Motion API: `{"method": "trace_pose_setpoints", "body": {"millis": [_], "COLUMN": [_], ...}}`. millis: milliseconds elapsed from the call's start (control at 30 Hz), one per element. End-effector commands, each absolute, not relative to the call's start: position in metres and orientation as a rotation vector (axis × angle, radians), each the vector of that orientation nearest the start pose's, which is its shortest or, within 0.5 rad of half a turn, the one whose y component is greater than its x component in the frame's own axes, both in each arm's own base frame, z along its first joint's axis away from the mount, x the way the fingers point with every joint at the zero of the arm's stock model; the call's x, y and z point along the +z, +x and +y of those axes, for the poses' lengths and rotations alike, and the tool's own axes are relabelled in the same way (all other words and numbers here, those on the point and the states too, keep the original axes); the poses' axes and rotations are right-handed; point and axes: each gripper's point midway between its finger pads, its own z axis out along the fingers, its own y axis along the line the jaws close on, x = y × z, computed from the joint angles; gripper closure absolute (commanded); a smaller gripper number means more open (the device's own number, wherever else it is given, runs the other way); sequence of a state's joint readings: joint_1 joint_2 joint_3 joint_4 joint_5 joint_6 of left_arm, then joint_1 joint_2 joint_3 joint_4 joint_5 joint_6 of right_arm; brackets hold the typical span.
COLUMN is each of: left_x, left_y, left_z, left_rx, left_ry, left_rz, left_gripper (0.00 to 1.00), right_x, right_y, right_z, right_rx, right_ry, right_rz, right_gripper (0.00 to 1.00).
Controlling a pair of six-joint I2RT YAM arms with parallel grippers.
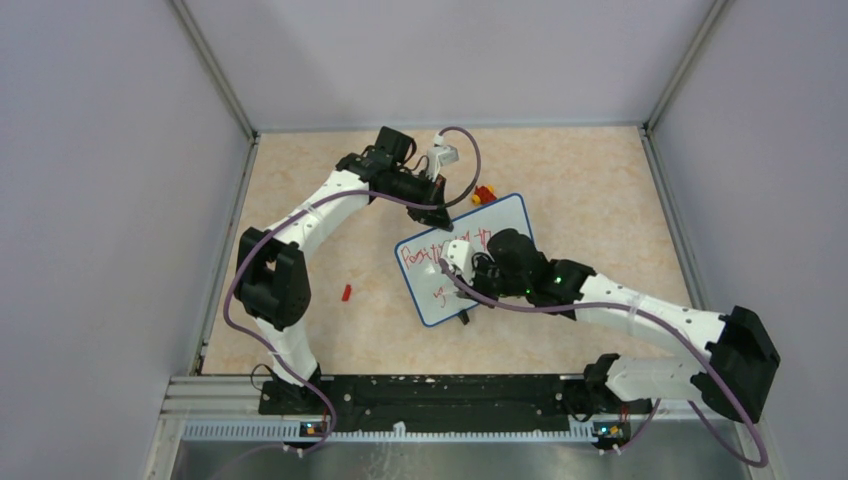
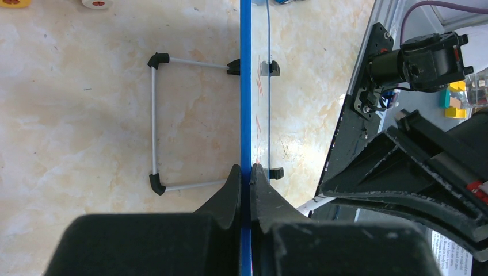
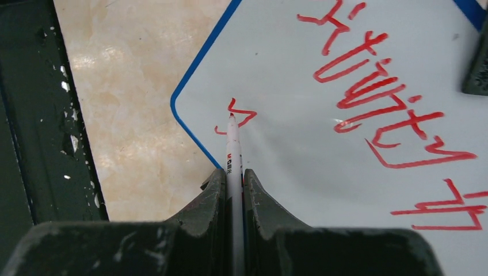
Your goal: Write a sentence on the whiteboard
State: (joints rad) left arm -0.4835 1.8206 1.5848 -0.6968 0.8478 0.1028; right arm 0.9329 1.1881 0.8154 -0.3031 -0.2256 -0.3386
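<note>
Whiteboard [image 3: 288, 172] rim pinched by left pincer [image 2: 246, 170]; right pincer [image 3: 234, 173] pinching marker [image 3: 232, 144], tip on sentence [image 3: 374, 95].

My small white rectangular whiteboard with a blue rim [image 1: 503, 216] sits askew in the middle of the beige marbled table [image 1: 590, 200]. My left arm arches in from the left, and my left gripper [image 1: 445, 220] meets the board's far edge. My right gripper [image 1: 450, 266] hangs over the board, right by the thin red handwritten sentence [image 1: 420, 250]. A small yellow-and-red toy [image 1: 484, 194] stands just beyond the far edge. A tiny red piece [image 1: 346, 293] lies well apart to the left.
</note>
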Motion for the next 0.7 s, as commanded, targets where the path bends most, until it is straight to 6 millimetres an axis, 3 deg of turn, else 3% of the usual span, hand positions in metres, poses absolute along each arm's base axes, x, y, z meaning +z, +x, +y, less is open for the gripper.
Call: {"method": "trace_pose_setpoints", "body": {"millis": [0,300,667], "left_x": [0.178,0.177,0.178], "left_y": [0.303,0.303,0.303], "left_z": [-0.313,-0.313,-0.313], "left_rx": [-1.182,-1.181,-1.177], "left_ry": [1.078,1.078,1.079], "left_rz": [2.223,2.222,2.220], "left_gripper": [1.00,1.00,1.00], "right_x": [0.160,0.141,0.132], "right_y": [0.196,0.204,0.208], "right_z": [0.283,0.277,0.280], "right_rx": [0.547,0.480,0.467], "right_ry": [-1.384,-1.386,-1.409], "right_rz": [1.751,1.804,1.815], "right_gripper": [1.00,1.00,1.00]}}
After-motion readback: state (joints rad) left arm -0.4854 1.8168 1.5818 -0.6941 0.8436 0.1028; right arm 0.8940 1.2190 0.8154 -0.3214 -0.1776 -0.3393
